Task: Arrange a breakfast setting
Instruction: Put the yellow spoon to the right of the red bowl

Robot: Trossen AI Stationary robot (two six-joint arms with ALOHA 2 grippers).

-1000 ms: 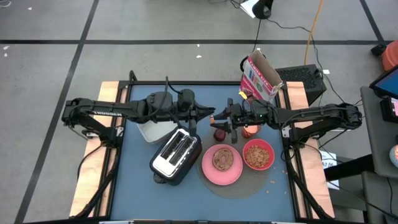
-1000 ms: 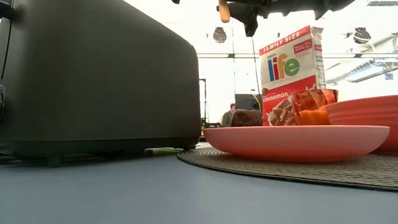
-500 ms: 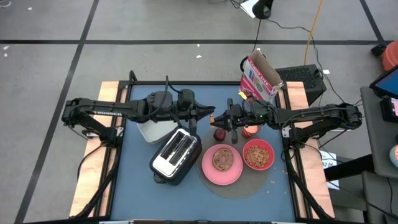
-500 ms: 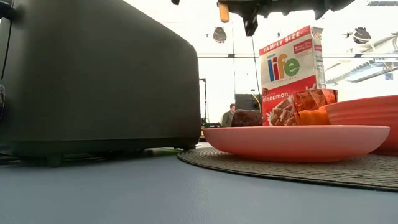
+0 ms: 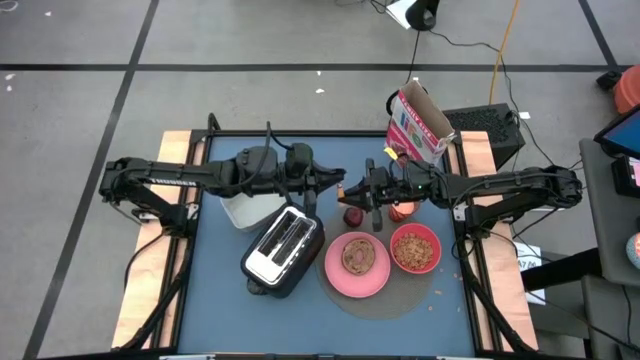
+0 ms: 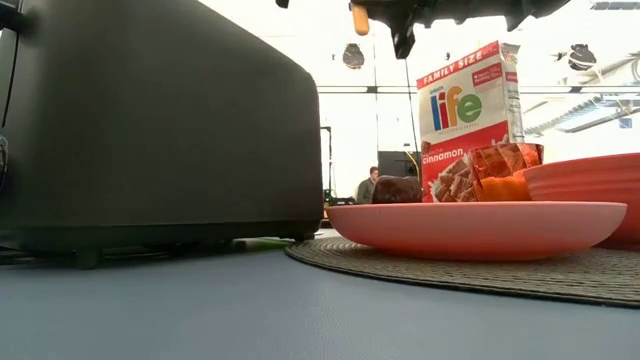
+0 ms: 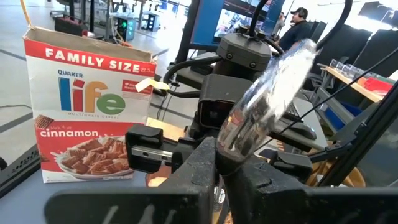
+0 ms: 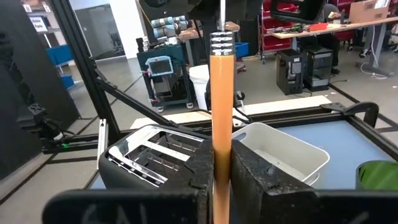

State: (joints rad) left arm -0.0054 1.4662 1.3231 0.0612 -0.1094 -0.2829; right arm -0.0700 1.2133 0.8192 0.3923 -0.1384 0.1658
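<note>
Both claws clamped on the spoon (image 8: 220, 106).

Toaster (image 5: 283, 249) and plate (image 5: 357, 264) crowd mid-table; bare tabletop (image 5: 220, 310) in front lies open.

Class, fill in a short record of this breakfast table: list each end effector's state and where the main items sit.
Left end effector: shut on the bowl end of the orange-handled metal spoon
Right end effector: shut on the spoon's handle
Spoon position: held in the air between both arms, above the table
Large round pink plate: on a woven mat, holding round browned bread
Small red bowl: beside the plate, filled with cereal
Silver-and-black toaster: left of the plate
</note>
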